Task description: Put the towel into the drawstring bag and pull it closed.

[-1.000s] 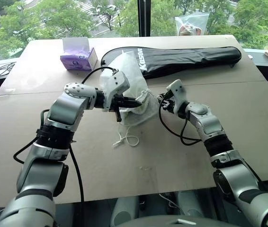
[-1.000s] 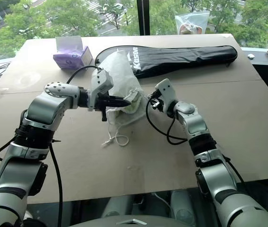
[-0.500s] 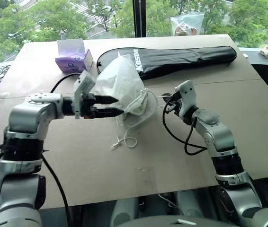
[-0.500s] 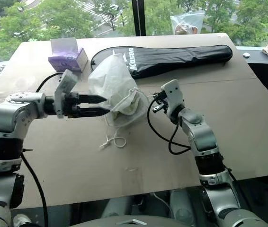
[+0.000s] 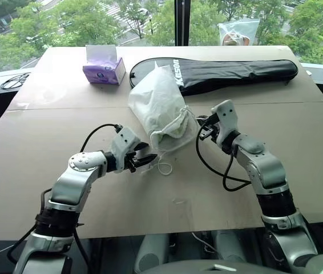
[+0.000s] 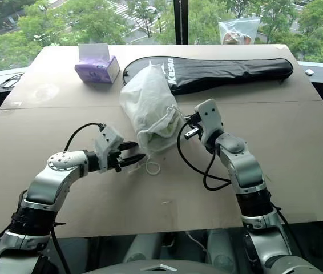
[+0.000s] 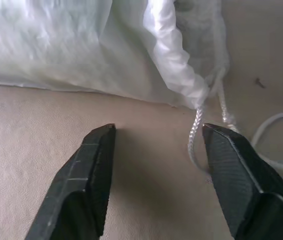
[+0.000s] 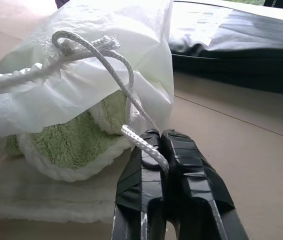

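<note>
Towel (image 8: 76, 142) inside bag (image 5: 160, 105), green edge visible at mouth. Bag on table (image 5: 47, 142) centre, 6 o'clock of racket cover (image 5: 235, 71). Right gripper (image 8: 164, 145) at bag's 3 o'clock, clenched on cord (image 8: 119, 70). Left gripper (image 7: 156, 150) at 7 o'clock, fingers (image 7: 89, 170) apart, grasping nothing, straddling second cord (image 7: 196, 135).

bag (image 5: 160, 108): white, translucent | towel (image 8: 76, 140): light green | box (image 5: 103, 69): purple | cover (image 5: 235, 73): black, seemingly white logo
</note>
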Robot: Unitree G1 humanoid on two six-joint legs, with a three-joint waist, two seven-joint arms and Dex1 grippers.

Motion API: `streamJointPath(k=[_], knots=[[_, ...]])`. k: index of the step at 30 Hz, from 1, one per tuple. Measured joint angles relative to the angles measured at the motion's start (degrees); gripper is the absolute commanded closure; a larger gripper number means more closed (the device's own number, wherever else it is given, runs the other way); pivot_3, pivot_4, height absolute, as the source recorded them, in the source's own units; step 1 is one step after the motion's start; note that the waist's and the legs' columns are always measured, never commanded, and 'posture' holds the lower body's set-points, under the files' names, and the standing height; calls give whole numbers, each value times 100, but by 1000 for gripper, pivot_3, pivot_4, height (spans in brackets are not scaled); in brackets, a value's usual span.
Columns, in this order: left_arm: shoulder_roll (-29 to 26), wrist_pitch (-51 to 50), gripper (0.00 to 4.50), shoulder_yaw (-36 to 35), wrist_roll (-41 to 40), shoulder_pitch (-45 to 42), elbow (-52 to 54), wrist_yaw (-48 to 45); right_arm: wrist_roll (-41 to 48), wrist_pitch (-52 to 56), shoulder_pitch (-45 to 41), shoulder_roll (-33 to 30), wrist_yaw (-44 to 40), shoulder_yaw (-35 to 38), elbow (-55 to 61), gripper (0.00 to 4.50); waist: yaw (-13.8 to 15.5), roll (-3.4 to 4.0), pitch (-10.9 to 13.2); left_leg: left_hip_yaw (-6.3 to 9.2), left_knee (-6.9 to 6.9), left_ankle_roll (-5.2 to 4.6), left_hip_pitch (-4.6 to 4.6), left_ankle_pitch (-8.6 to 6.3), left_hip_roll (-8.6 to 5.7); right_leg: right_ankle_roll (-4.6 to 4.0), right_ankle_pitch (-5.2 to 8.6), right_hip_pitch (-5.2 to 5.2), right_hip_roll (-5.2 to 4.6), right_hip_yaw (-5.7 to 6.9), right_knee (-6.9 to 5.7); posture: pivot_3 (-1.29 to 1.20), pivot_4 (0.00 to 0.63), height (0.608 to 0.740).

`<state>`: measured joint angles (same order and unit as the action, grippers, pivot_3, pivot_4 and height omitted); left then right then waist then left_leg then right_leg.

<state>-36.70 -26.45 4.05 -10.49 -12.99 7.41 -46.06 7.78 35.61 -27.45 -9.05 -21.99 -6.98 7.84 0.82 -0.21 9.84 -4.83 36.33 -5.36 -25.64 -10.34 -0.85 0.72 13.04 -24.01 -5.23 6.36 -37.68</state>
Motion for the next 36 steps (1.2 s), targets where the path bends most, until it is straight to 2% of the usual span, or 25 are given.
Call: streamJointPath(k=[3, 4, 9, 12, 14, 16, 19, 20, 22, 24, 26, 30, 34, 36], knots=[[195, 745, 4219, 207, 389, 303, 41, 373, 0, 1, -1, -25, 37, 60, 44, 4500, 9, 39, -28, -3, -1, -1, 7, -1, 0, 1, 0, 8, -4, 0, 1, 0, 150, 740], [268, 928, 4374, 252, 500, 366, 31, 521, 0, -3, -2, -17, 64, 64, 61, 4500, 10, 45, -32, -1, -1, -3, 10, -2, 0, 3, 2, 10, -5, 1, 1, 0, 150, 740], [813, 1756, 4374, 334, 1124, 450, -328, 1581, -23, -130, -21, 71, 263, 122, 113, 4500, 6, 68, -50, 5, -2, -27, 23, -17, 3, 20, 10, 16, -5, 3, -6, 0, 150, 740], [1091, 2017, 4374, -29, 1338, 51, -834, 2466, -207, -274, -257, -95, 385, 118, 115, 4500, -2, 55, -34, 16, -2, -24, 12, -14, 7, 12, 3, 4, -4, 25, -10, 0, 150, 740], [911, 2205, 4374, -421, 1368, -365, -1158, 2732, -282, -363, -578, -272, 415, 188, 115, 4500, -7, 43, -22, 20, 5, -18, -9, -9, 11, 6, -1, -18, -4, 41, -16, 0, 150, 740], [578, 2571, 4374, -708, 1373, -1132, -1625, 2858, -367, -481, -1133, -557, 418, 283, 37, 4500, -3, 33, 2, 21, 17, 15, -40, 15, 12, 18, -20, -39, 1, 48, -27, 0, 150, 740], [-2, 3128, 4374, -1059, 1384, -2617, -2412, 3002, -557, -798, -2271, -1046, 308, 343, -123, 4500, -4, 10, 20, 19, 22, -4, -95, 31, 10, 3, -30, -80, 9, 52, -18, 0, 150, 740], [-155, 3353, 4374, -1147, 1393, -3102, -2619, 3036, -571, -951, -2599, -1165, 255, 425, -113, 4500, -11, 2, 14, 14, 23, -18, -87, 27, 4, 2, -30, -68, 7, 45, -11, 0, 150, 740], [-421, 3760, 4374, -1071, 1532, -4246, -3450, 3024, -582, -1112, -3310, -1428, 147, 481, -328, 4500, -3, -13, 30, 3, 15, -27, -98, 23, -4, 4, -30, -72, 7, 46, 6, 0, 150, 740], [-589, 4090, 4374, -1053, 1620, -4919, -3957, 3010, -651, -1327, -3800, -1650, 106, 563, -368, 4500, -16, -21, 26, -16, 5, -30, -99, 22, -7, 15, -24, -63, 10, 51, 43, 0, 150, 740], [-623, 4199, 4374, -1042, 1636, -4967, -4112, 2998, -677, -1381, -3858, -1702, 112, 642, -365, 4500, -25, -23, 22, -25, 0, -30, -87, 22, -7, 21, -21, -45, 9, 48, 61, 0, 150, 740], [-616, 4204, 4374, -845, 1827, -4518, -4946, 3038, -916, -1049, -3108, -2049, 345, 854, -133, 4500, -38, -28, 26, -36, -13, -34, -84, 19, -4, 27, -17, -37, 12, 58, 72, 0, 150, 740], [-686, 3712, 4374, -1069, 1760, -4220, -5882, 3657, -1445, -450, -1591, -2721, 854, 1599, 86, 4500, 4, -61, 52, -34, -13, -37, -114, 17, 4, 28, -18, -50, -2, 74, 64, 0, 150, 740], [-841, 3645, 4374, -1164, 1695, -4216, -6264, 3988, -1668, -498, -678, -3376, 876, 1919, 238, 4500, 31, -65, 54, -34, -10, -37, -116, 16, 2, 29, -17, -50, -13, 80, 62, 0, 150, 740]])
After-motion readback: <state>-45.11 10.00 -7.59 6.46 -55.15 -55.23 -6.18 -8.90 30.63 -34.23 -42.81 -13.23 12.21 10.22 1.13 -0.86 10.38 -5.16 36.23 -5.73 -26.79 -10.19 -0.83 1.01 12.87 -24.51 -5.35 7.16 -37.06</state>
